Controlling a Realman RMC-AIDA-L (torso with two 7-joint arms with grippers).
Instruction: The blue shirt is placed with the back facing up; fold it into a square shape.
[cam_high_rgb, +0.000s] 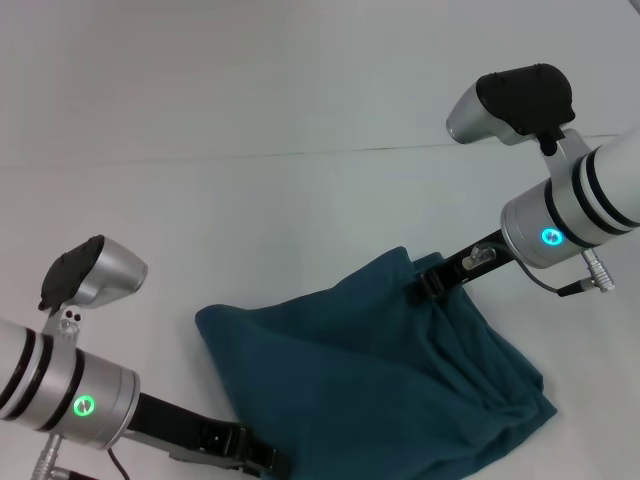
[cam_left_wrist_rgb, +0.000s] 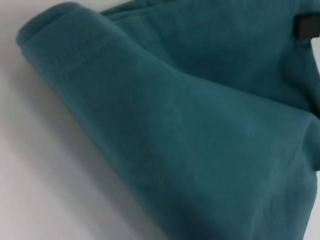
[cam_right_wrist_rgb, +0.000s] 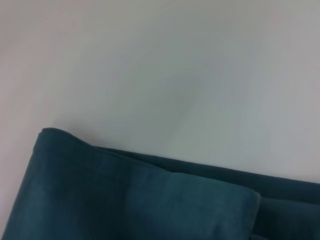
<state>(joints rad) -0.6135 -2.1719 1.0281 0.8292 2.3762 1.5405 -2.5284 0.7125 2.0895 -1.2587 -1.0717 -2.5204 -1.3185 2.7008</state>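
Note:
The blue shirt (cam_high_rgb: 380, 380) lies bunched and doubled over on the white table, plain teal with no lettering showing. My right gripper (cam_high_rgb: 432, 283) is shut on its far upper edge, and the cloth rises to a peak there and drapes down from it. My left gripper (cam_high_rgb: 258, 460) sits at the shirt's near-left edge, right against the fabric, and the picture's lower edge cuts it off. The left wrist view is filled by a folded, hemmed part of the shirt (cam_left_wrist_rgb: 190, 125). In the right wrist view a rolled edge of the shirt (cam_right_wrist_rgb: 140, 200) lies on the table.
The white table (cam_high_rgb: 250, 200) stretches behind and to the left of the shirt, and a thin seam crosses it. A small black part (cam_left_wrist_rgb: 307, 26) pokes in beside the cloth in the left wrist view.

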